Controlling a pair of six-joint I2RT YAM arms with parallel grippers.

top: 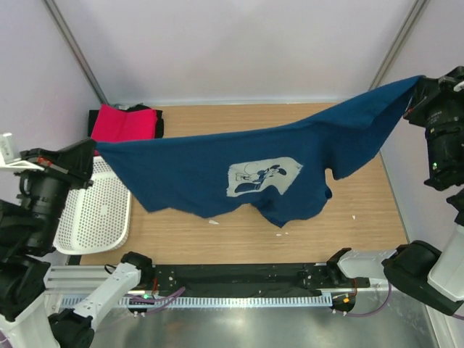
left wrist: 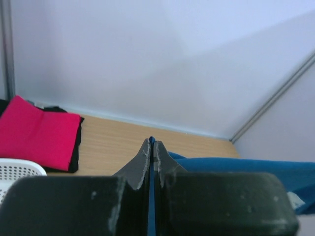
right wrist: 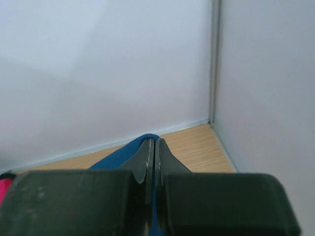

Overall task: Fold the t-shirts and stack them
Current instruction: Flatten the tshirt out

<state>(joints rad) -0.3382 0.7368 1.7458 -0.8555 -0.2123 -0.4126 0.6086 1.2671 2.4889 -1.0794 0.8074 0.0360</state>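
Note:
The navy blue t-shirt with a white cartoon chest print hangs stretched in the air between my two grippers, its lower edge sagging toward the table. My left gripper is shut on its left corner; blue cloth shows between the fingers in the left wrist view. My right gripper is shut on its right corner, held higher; blue cloth wraps its fingers. A folded pink-red t-shirt lies on a black t-shirt at the back left, also in the left wrist view.
A white perforated plastic basket sits at the left, under my left gripper. The wooden table is walled at the back and both sides. A black bar runs along the near edge between the arm bases.

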